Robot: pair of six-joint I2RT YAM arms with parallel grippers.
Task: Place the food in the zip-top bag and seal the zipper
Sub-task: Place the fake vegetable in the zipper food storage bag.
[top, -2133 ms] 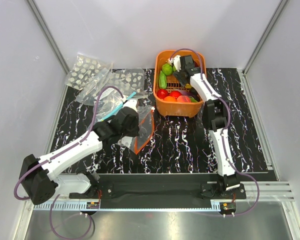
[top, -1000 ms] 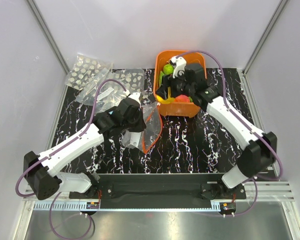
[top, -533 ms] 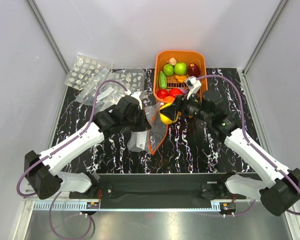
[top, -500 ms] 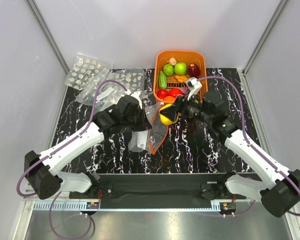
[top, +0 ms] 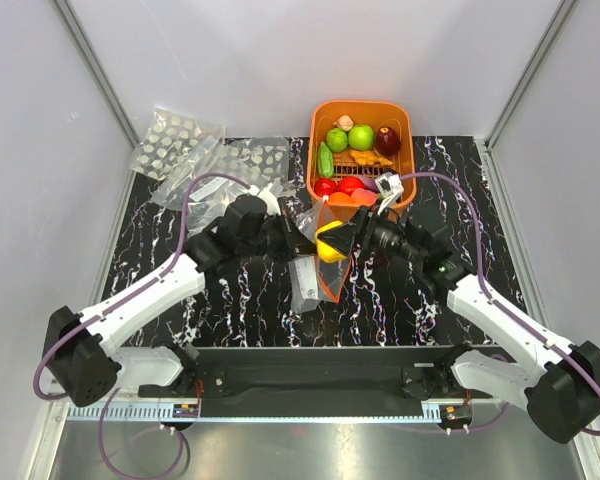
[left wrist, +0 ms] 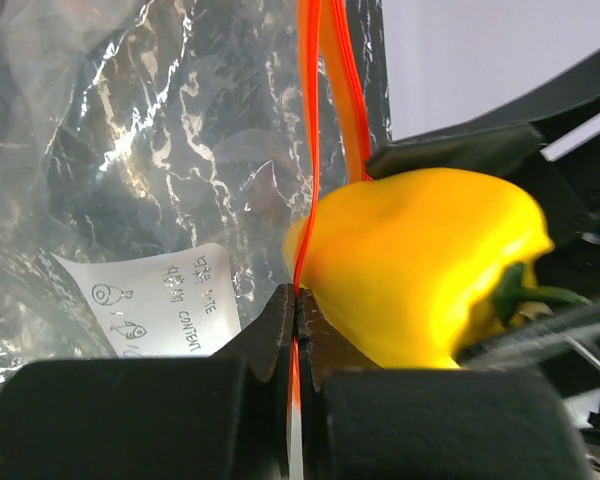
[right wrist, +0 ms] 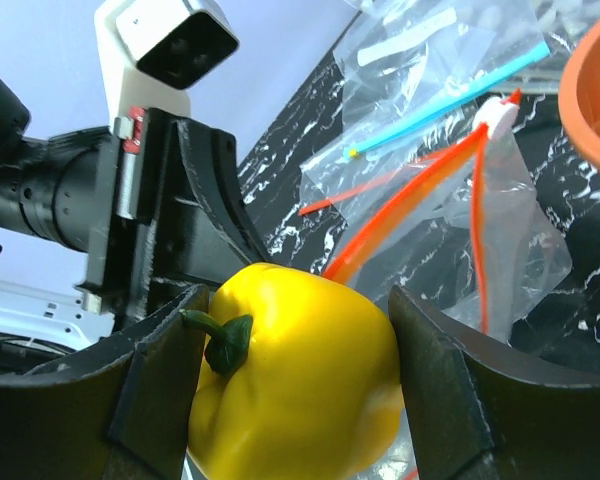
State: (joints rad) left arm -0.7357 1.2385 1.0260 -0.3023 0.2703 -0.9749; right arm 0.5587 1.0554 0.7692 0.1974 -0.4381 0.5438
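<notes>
My right gripper [top: 342, 240] [right wrist: 298, 300] is shut on a yellow pepper [top: 331, 243] [right wrist: 300, 385], one finger on each side. It holds the pepper at the mouth of the clear zip-top bag [top: 315, 278] [left wrist: 180, 150] [right wrist: 520, 240]. My left gripper [top: 298, 243] [left wrist: 298, 310] is shut on the red-orange zipper [top: 342, 270] [left wrist: 308, 150] [right wrist: 420, 205] and holds one lip of the mouth up. In the left wrist view the pepper [left wrist: 420, 260] presses against that strip. More food lies in the orange basket [top: 318, 125]: green apples [top: 348, 137], a cucumber [top: 325, 160], tomatoes [top: 338, 185].
Spotted bags [top: 180, 140] and a blue-stripped bag [right wrist: 450, 100] lie at the back left of the black marbled mat [top: 460, 290]. The basket stands just behind the two grippers. Grey walls close in the back and both sides.
The right arm has swung out of the basket with the yellow pepper, up and left to the bag's mouth. The left gripper has shifted right with the zipper, drawing the bag along.
</notes>
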